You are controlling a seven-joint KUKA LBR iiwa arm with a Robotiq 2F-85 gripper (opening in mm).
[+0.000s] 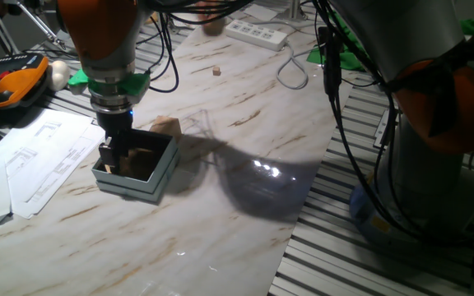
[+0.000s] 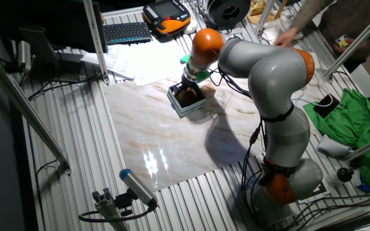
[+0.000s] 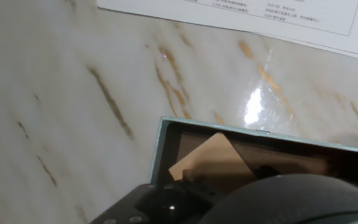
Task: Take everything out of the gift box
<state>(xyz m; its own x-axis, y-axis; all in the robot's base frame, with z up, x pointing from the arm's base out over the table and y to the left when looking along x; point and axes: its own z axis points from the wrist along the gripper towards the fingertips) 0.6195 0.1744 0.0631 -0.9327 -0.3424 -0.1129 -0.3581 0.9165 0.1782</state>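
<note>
Gripper [image 1: 110, 153] reaches down into the gift box [image 1: 159, 177], fingers low against the near-left inner wall. Finger spacing is masked by the box wall and the gripper body, so I cannot tell whether they are parted, pressed together or pinching anything.

Count, largest first:
- Marble-pattern table [image 1: 220, 205]: 1. The gift box sits on it near its left edge, just beside the white paper sheets [image 1: 31, 164] (several, overlapping; exact number unclear).
- Gift box: 1, grey-blue outside, brown inside, lying flat and open-topped.
- Wooden block outside the box [image 1: 167, 126]: 1, light tan, on the table just behind the box's far corner.
- Wooden block inside the box [image 3: 207, 162]: 1 clearly seen in the hand view, tan face tilted, close to the box's corner. Possibly more contents beneath the gripper; too dark to count.
- Tiny tan cube [image 1: 216, 71]: 1, well apart from the box, farther up the table.
</note>
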